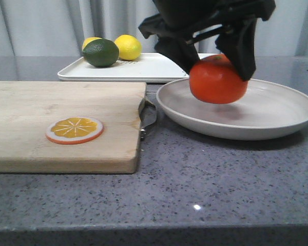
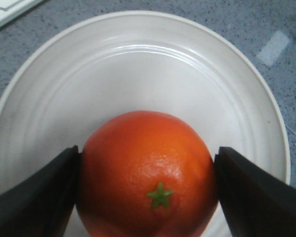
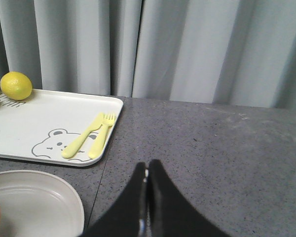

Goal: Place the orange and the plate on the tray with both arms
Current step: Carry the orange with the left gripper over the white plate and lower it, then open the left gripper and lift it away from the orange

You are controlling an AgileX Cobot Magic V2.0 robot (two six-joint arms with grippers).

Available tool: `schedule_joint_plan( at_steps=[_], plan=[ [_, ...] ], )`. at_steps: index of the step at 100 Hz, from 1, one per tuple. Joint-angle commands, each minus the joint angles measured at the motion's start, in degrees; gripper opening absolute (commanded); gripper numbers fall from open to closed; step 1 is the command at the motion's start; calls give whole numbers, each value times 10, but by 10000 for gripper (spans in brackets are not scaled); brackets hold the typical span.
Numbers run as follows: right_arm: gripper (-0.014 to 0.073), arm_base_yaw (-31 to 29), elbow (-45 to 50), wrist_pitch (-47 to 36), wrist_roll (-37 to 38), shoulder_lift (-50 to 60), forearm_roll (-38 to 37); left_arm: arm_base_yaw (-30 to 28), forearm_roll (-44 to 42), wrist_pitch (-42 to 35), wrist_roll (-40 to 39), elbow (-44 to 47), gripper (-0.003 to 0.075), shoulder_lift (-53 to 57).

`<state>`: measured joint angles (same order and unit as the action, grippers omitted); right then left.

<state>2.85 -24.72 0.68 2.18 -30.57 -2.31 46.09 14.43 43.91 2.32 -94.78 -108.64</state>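
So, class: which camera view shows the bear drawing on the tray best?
The right wrist view: the bear drawing on the tray is plainly visible beside two yellow utensils. The front view shows the tray only edge-on, bear unseen; the left wrist view catches just a corner.
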Motion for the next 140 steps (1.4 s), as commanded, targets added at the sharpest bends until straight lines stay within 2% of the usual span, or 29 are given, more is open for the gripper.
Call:
schedule_joint_plan(
  at_steps=[1, 39, 58, 65, 88, 107, 120, 130, 140],
  plan=[
    [-66, -1, -20, -42, -1, -5, -5, 11, 10, -16, 0, -37, 335, 15],
    [-66, -1, -19, -40, -1, -5, -5, 13, 6, -16, 1, -44, 349, 7],
    [-66, -1, -19, -40, -1, -5, -5, 13, 6, -25, 1, -44, 522, 7],
    [-66, -1, -19, -40, -1, -5, -5, 13, 6, -25, 1, -44, 549, 7],
    [-66, -1, -19, -40, -1, -5, -5, 13, 6, -29, 1, -45, 555, 7],
    [-66, -1, -19, -40, -1, -5, -5, 13, 6, -29, 1, -45, 610, 7],
    [-66, -1, -19, -40, -1, -5, -5, 11, 6, -11, 1, -58, 610, 7],
    [-66, -1, -19, -40, -1, -5, -5, 9, 6, 2, 1, -75, 595, 15],
    [-66, -1, -19, -40, -1, -5, -5, 9, 6, -8, 1, -76, 544, 35]
  ],
)
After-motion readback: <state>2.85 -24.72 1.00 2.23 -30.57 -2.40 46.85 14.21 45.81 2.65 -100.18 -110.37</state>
